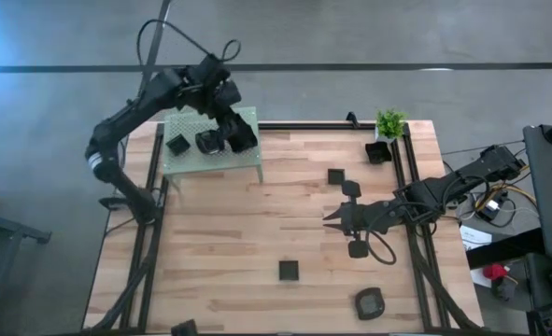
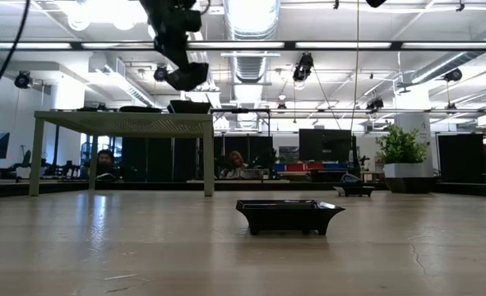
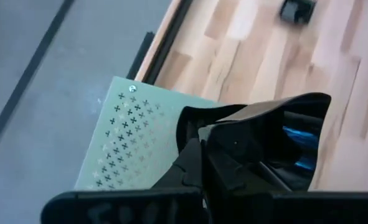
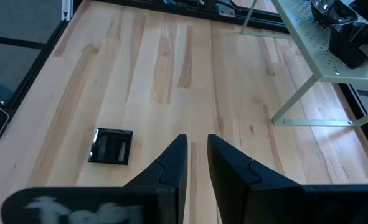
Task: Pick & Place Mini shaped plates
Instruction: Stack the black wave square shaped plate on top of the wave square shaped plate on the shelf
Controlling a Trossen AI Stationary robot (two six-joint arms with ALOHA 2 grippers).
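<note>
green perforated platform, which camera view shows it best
The high view: the green perforated platform shows from above at the table's far left corner, partly under the left hand. The low view shows it edge-on, the left wrist view one corner, the right wrist view part of its top and legs.

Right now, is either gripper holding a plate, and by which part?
Left gripper, over the green platform, holds a black plate by its rim. Right gripper holds nothing.

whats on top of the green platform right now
Black mini plates lie on the green perforated platform. The left gripper hangs over them, shut on another black plate. The arm covers part of the deck beneath it, so not everything there can be seen.
</note>
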